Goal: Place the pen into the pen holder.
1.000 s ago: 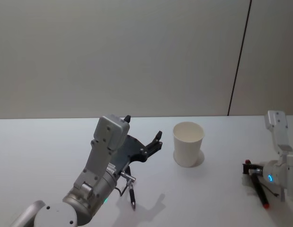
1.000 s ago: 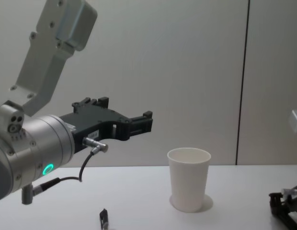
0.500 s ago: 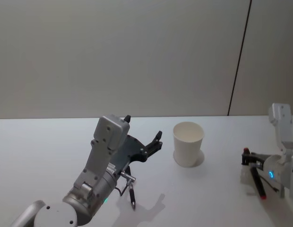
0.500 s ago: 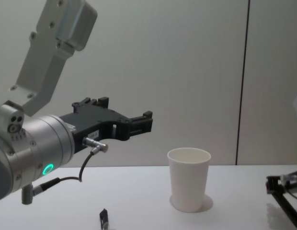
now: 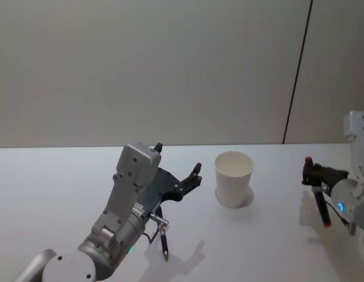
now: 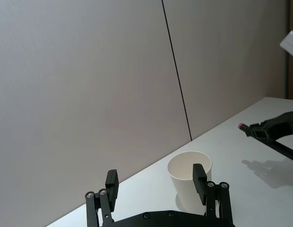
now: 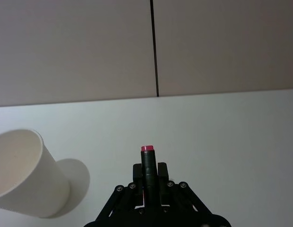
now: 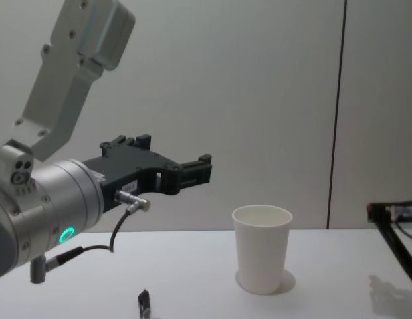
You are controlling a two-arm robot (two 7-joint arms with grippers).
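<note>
My right gripper (image 5: 312, 174) is up above the table (image 5: 53, 188) on the right side, its fingers clamped on the pen (image 5: 321, 205). The pen is black with red at both ends. It sits tilted in the grip, one red end poking up past the fingers and the long shaft slanting down towards the near right. In the right wrist view I see that red end (image 7: 147, 149) standing just clear of the closed fingers (image 7: 137, 170). Its shadow falls on the tabletop below.

The pen holder (image 5: 233, 179), a plain white paper cup, stands upright near the middle of the table, to the left of the held pen and well apart from it. Its mouth is open.

My left gripper (image 5: 178, 157) hangs raised above the table left of the cup, fingers spread wide apart and gripping nothing. From the left wrist view the cup (image 6: 182, 177) sits beyond the two fingers (image 6: 111, 182).

A second, dark pen (image 5: 163, 238) lies flat on the table beneath my left arm, on the near side.
</note>
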